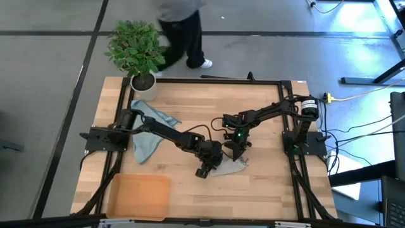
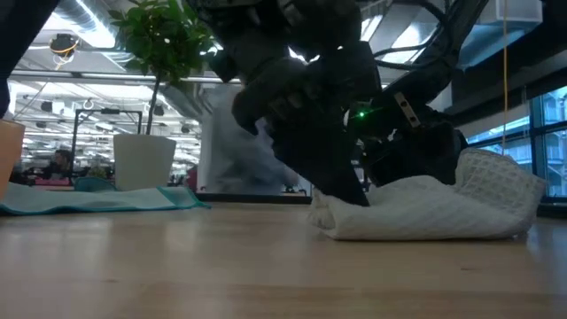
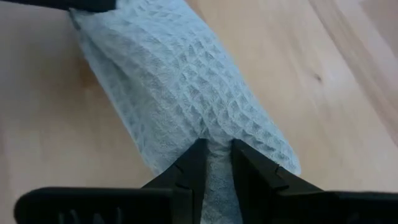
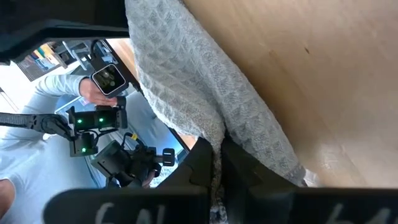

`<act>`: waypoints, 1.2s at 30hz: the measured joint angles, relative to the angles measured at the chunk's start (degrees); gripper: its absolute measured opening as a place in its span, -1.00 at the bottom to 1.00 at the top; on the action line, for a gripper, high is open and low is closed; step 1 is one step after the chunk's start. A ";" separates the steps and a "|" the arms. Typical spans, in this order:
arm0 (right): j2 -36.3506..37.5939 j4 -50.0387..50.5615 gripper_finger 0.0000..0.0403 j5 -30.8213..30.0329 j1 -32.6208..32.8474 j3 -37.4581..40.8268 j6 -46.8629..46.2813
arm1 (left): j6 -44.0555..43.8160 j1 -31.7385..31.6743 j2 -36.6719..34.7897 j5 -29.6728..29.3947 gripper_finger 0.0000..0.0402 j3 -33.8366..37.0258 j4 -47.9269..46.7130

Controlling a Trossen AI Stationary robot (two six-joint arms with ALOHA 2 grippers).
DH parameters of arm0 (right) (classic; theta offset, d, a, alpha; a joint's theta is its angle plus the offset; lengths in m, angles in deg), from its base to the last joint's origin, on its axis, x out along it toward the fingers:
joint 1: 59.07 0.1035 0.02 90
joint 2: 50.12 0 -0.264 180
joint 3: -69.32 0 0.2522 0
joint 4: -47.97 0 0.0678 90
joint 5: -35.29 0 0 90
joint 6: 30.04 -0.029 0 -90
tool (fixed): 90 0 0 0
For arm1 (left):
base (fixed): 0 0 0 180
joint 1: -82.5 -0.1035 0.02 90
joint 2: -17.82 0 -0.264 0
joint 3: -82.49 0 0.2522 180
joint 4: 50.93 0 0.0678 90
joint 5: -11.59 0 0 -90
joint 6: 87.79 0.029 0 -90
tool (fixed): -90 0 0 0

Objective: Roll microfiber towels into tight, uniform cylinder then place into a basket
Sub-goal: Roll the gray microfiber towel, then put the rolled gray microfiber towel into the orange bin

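Note:
A pale grey-green towel (image 1: 231, 166), loosely rolled, lies on the table right of centre; in the low view this towel (image 2: 434, 213) rests on the wood. My left gripper (image 1: 205, 168) is shut on its left end, and my right gripper (image 1: 237, 151) is shut on its far side. The blue-teal towel (image 1: 149, 130) lies spread flat at the far left, under the left arm. The orange-tan basket (image 1: 139, 195) sits at the near left corner. My left gripper pinches a gathered fold at the roll's left end (image 3: 216, 146) between its two fingers (image 3: 191, 167). The fingers slant down from the table's left and lie along the roll, which stretches away from them on the wood. My right gripper pinches a fold of the towel's edge (image 4: 217, 146) between its two fingers (image 4: 200, 158), slanting down from the far right. The cloth runs on past the fingers and lies on the table.
A white pot with a green plant (image 1: 142, 81) stands at the far left corner. A person (image 1: 183, 31) stands beyond the far edge. Bare wood (image 1: 266, 196) lies in front of the roll, between it and the near edge.

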State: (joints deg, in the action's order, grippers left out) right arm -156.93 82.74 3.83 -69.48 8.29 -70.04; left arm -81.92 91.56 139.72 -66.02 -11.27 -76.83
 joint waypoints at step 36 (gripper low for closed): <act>9.40 5.44 -0.17 5.33 -6.91 -0.63 12.22 | -0.86 -0.06 0.42 0.87 -0.65 0.15 -0.61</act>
State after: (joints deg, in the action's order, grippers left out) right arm -147.53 88.18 9.15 -76.39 7.66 -57.82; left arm -82.79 91.50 140.14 -65.15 -11.12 -77.45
